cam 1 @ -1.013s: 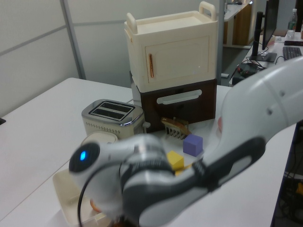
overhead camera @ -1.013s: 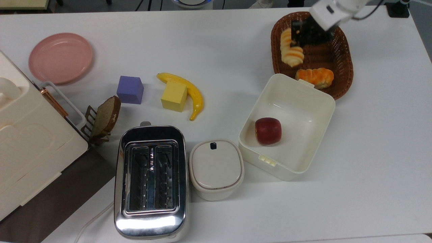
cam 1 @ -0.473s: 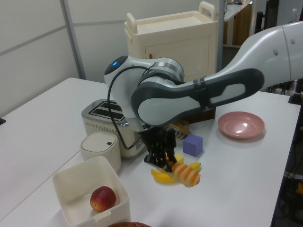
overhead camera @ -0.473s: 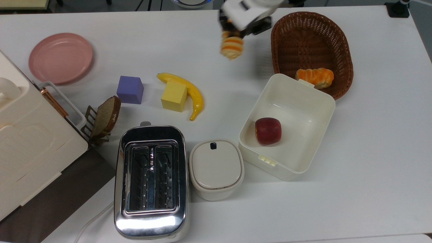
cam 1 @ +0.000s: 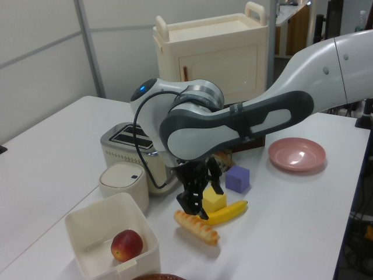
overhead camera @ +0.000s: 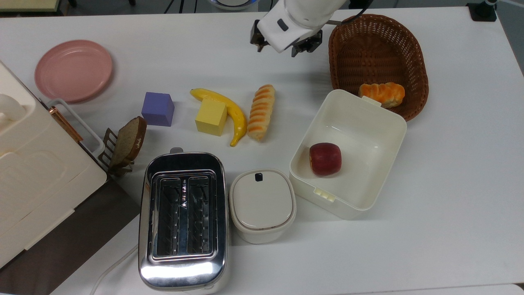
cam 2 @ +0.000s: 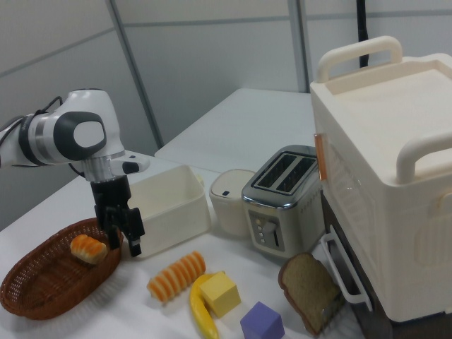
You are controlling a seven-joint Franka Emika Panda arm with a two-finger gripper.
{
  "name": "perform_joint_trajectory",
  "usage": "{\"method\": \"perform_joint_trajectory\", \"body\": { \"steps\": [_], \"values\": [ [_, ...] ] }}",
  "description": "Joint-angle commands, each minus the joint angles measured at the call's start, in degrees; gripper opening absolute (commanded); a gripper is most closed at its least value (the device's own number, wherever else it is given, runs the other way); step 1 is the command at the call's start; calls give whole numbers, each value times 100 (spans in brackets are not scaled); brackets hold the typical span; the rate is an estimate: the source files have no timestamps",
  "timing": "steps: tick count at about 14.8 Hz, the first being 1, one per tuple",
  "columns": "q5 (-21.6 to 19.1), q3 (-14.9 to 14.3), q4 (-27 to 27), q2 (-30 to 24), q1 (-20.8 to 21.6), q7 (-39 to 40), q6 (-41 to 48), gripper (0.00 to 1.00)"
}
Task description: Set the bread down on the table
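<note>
Reading the top view from its left, we pass the round pink plate (overhead camera: 73, 70) near the far-left corner of the large white table (overhead camera: 450, 184), then the purple cube (overhead camera: 158, 108), the yellow cube (overhead camera: 211, 116) and the curved yellow banana (overhead camera: 229, 111) towards the middle. Just beside the banana, on the top view's right, lies the bread (overhead camera: 260, 112), a long tapered roll with cream and orange ridges. It rests flat on the tabletop, well apart from the brown wicker basket (overhead camera: 417, 61) near the far-right corner.

Our two-finger gripper (overhead camera: 282, 41) hangs above the far edge of the table, between the bread and the basket, with nothing in it. In the left view its fingers (cam 1: 187, 205) look parted and are off the roll.

Further right sit the open cream box (overhead camera: 376, 119) with the red apple (overhead camera: 325, 159) inside, and the shorter lumpy orange roll (overhead camera: 382, 94) in the basket.

We judge the placing done, with at most a retreat of the arm left.
</note>
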State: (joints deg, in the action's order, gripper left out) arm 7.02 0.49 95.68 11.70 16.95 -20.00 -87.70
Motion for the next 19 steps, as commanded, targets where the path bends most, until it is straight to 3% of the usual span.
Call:
{"method": "perform_joint_trajectory", "body": {
  "steps": [1, 7, 11, 19],
  "values": [
    [36, -382, 91, -194, 2, 57, -151, 100],
    [-105, -330, -138, -484, -1271, 988, -221, 100],
    [-586, -330, -181, -642, -1930, 1559, -387, 100],
    [-694, -365, -305, -722, -1976, 1376, -554, 100]
  ]
}}
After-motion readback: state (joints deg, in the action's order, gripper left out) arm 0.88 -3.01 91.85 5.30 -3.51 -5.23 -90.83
